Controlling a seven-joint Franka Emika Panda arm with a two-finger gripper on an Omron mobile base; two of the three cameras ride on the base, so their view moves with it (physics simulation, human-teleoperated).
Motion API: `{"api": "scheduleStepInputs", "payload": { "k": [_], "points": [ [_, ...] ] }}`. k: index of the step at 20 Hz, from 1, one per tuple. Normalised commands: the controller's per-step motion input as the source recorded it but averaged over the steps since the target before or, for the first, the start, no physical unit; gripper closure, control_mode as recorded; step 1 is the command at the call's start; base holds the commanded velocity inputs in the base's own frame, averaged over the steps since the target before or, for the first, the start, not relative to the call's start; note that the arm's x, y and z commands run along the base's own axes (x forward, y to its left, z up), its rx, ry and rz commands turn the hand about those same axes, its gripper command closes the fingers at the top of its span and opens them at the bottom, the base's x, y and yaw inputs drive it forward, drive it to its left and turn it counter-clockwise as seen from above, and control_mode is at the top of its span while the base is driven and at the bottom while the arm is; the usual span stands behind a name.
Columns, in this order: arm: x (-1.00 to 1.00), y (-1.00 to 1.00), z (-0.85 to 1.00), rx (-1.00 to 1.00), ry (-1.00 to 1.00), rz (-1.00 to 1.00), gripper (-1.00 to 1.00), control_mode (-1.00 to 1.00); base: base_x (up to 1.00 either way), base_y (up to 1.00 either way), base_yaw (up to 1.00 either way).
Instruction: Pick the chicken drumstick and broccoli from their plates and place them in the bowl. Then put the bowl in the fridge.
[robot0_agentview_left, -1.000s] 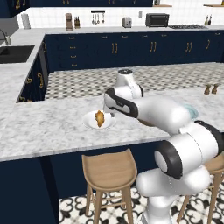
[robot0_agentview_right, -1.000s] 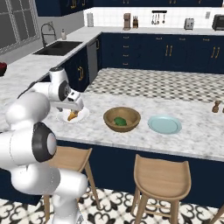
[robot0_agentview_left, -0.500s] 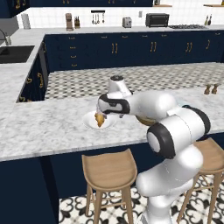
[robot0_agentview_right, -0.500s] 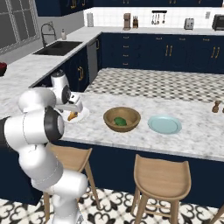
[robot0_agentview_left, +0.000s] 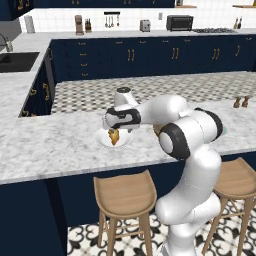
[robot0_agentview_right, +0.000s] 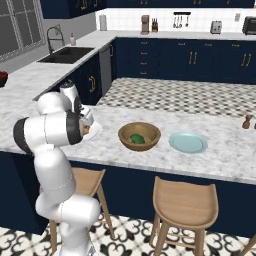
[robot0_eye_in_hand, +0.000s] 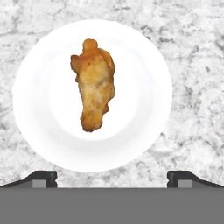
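The chicken drumstick (robot0_eye_in_hand: 93, 85) lies golden-brown in the middle of the white plate (robot0_eye_in_hand: 148, 131), straight below my open gripper (robot0_eye_in_hand: 112, 177), whose two fingertips (robot0_eye_in_hand: 41, 177) stand wide apart with nothing between them. In the left base view the gripper (robot0_agentview_left: 114, 131) hangs just over the drumstick (robot0_agentview_left: 114, 136) on that plate (robot0_agentview_left: 102, 141). The wooden bowl (robot0_agentview_right: 139, 136) holds the broccoli (robot0_agentview_right: 137, 138). To the right of the bowl sits the pale blue-green plate (robot0_agentview_right: 188, 142), with nothing on it. The fridge is out of view.
Two small shakers (robot0_agentview_right: 246, 121) stand at the counter's far right. Wooden stools (robot0_agentview_left: 125, 192) line the front of the marble counter (robot0_agentview_left: 50, 145). A sink (robot0_agentview_right: 67, 54) lies at the back left, beyond the tiled aisle.
The hand has swung left and come down over the white plate with the drumstick. The jaws have stayed wide open.
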Motion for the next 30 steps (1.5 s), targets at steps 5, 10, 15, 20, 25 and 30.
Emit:
{"api": "scheduleStepInputs", "payload": {
  "k": [5,10,15,20,25,30],
  "points": [
    [0.21,0.0,-0.52,0.0,0.0,0.0,-1.0,-1.0,0.0,0.0,0.0],
    [0.22,0.0,-0.24,0.0,0.0,0.0,-1.0,-1.0,0.0,0.0,0.0],
    [0.37,0.01,-0.05,0.0,0.0,0.0,-1.0,-1.0,0.0,0.0,0.0],
    [0.19,0.06,-0.15,0.0,0.0,0.0,-1.0,-1.0,0.0,0.0,0.0],
    [0.09,0.12,-0.27,0.0,0.0,0.0,-1.0,-1.0,0.0,0.0,0.0],
    [0.2,0.04,-0.13,0.0,0.0,0.0,-1.0,-1.0,0.0,0.0,0.0]
  ]
}}
